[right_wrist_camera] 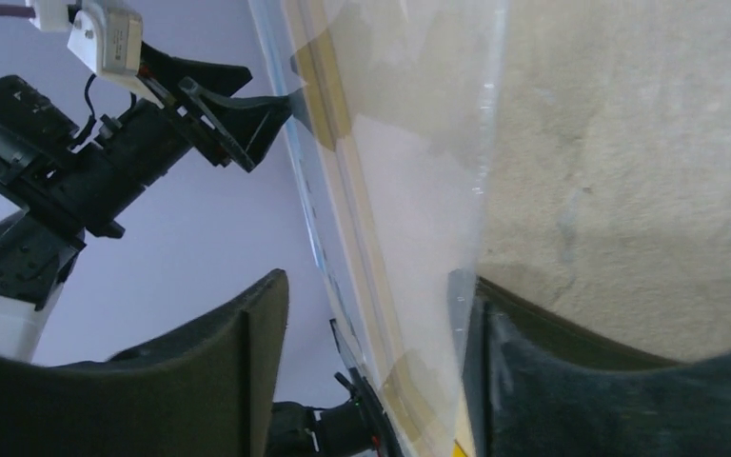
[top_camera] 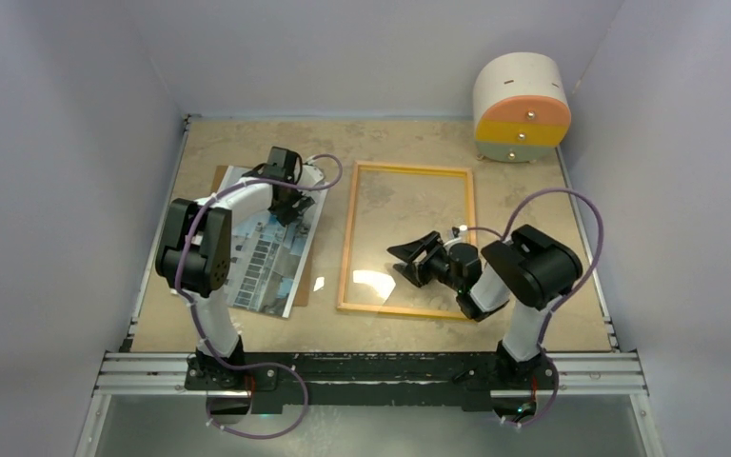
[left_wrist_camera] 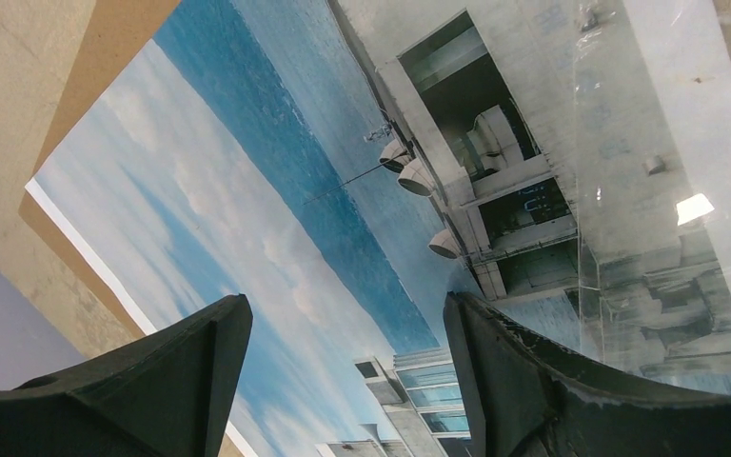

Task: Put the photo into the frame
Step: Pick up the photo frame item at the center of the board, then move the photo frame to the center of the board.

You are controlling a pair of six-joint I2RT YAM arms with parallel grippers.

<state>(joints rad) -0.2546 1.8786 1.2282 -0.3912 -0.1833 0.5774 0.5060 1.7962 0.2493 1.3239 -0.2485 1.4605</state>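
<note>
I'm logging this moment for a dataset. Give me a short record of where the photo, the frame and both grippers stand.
photo: flat on a brown board, left of the frame, not yet in it
frame: flat on the table, centre, apart from the photo
left gripper: over the photo's far end, fingers open, holding nothing
right gripper: over the frame's near half, fingers open, pointing left
round box: far right corner
</note>
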